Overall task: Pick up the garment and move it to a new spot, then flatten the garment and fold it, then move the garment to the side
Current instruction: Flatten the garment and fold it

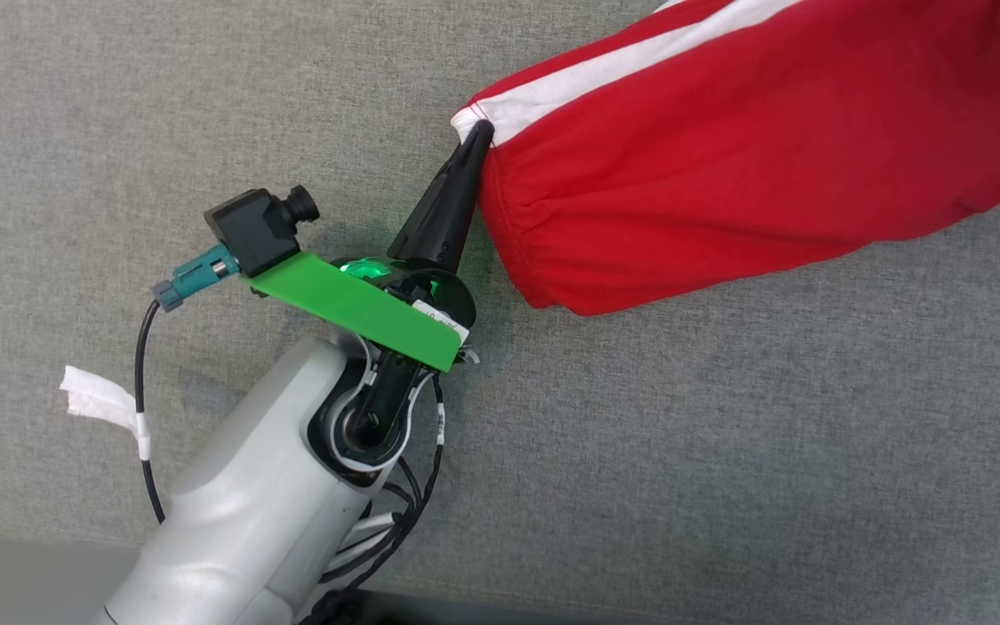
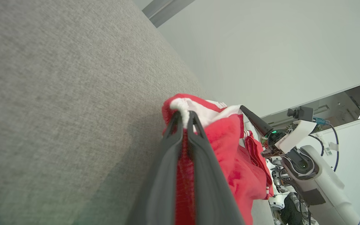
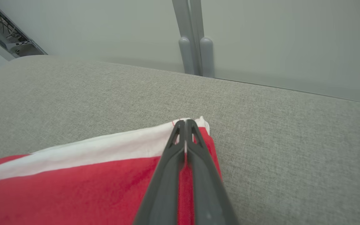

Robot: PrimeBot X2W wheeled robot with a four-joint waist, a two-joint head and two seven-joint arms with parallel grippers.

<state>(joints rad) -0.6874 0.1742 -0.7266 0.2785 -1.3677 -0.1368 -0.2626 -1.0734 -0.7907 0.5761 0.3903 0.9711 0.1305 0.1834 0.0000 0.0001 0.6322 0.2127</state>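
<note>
Left gripper (image 1: 477,132) and right gripper (image 3: 185,122) both pinch red garment (image 1: 726,165) along white-striped edge. Cloth's length runs from left gripper toward right gripper, across grey fabric surface (image 1: 726,451).

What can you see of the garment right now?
The garment is red and soft, fleecy-looking, with one white stripe along it and a gathered hem at the end by the left claw. It lies spread along the grey cloth surface, running off the head view's top right. The left claw is shut on the stripe's end at the hem. The right claw is shut on another striped corner.
</note>
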